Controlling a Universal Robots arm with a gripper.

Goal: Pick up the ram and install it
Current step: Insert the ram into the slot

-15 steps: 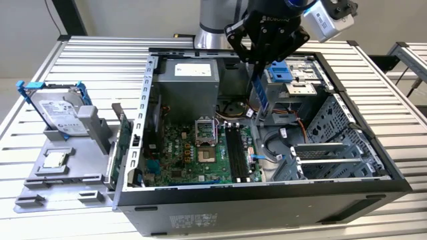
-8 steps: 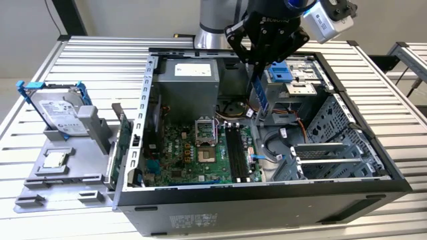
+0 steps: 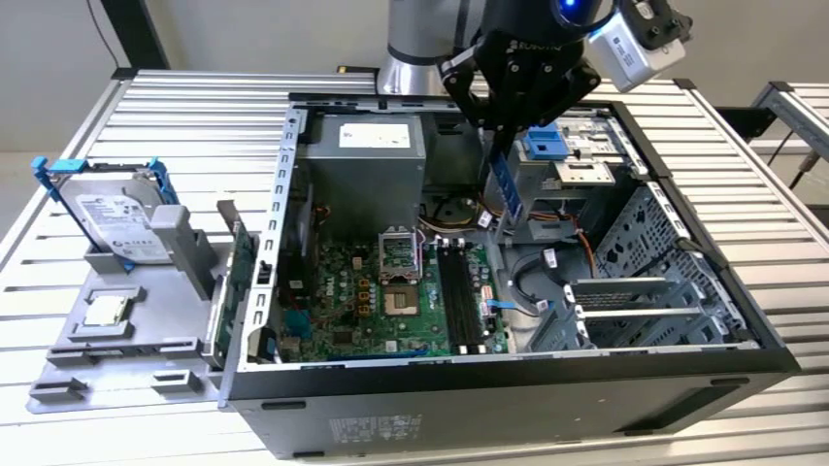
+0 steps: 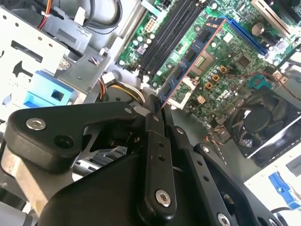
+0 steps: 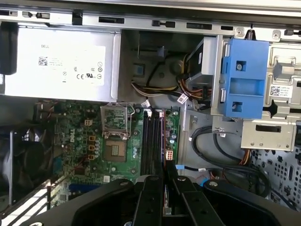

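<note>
My gripper (image 3: 499, 124) is shut on the ram (image 3: 507, 189), a thin dark blue stick hanging upright from the fingers over the open computer case (image 3: 764, 335). Its lower end hovers above the long black memory slots (image 3: 456, 282) on the green motherboard, clear of them. In the second wrist view the ram (image 4: 194, 52) reaches out from the closed gripper (image 4: 157, 109) across the board, beside the slots (image 4: 167, 33). The first wrist view has the ram (image 5: 163, 141) edge-on, a thin line running along the slots (image 5: 151, 141) out from the gripper (image 5: 164, 181).
A grey power supply (image 3: 363, 155) and a blue drive bracket (image 3: 545, 144) flank the gripper inside the case. Cables (image 5: 221, 150) lie beside the slots, and a fan (image 4: 263, 122) sits by the board. A silver hard drive (image 3: 116, 218) stands on a grey fixture outside.
</note>
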